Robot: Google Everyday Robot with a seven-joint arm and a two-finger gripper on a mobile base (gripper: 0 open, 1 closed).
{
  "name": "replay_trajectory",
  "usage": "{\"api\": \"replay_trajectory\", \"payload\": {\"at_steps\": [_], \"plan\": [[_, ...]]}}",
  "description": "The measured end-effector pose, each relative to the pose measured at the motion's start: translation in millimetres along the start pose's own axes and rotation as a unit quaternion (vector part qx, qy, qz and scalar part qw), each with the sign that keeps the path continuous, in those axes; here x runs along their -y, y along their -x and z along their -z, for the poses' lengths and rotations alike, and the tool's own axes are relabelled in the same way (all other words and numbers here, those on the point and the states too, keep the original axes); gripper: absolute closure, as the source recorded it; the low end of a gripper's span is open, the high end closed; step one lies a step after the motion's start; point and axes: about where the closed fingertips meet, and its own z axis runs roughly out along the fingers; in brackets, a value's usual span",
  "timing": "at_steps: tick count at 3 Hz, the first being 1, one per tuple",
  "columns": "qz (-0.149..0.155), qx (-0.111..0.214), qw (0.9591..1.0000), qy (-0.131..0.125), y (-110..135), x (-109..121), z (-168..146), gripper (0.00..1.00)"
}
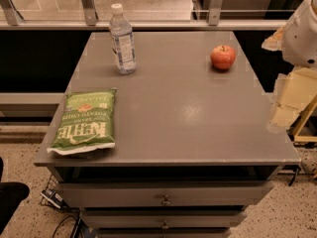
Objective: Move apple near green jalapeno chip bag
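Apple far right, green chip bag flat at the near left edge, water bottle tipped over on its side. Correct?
No: the camera view shows the water bottle standing upright. The apple is far right and the green chip bag lies flat at the near left edge. The tool is beyond the table's right edge.

At the right edge of the frame the gripper (pixel 283 108) is only a pale shape beside the table (pixel 198 133); its form cannot be told, and the edge cuts it. In the upper right corner the white arm (pixel 303 31) is cut off too. The label print on the water bottle (pixel 122 38) is too small to read. A dark shape (pixel 11 197) at lower left is cut by the edge.
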Motion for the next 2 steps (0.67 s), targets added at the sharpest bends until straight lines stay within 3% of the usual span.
{"api": "replay_trajectory", "payload": {"at_steps": [1, 2], "plan": [[0.000, 0.000, 1.0000, 0.000, 0.0, 0.0, 0.0, 0.00], [-0.035, 0.006, 0.9989, -0.029, -7.1, 19.4, -0.7, 0.00]]}}
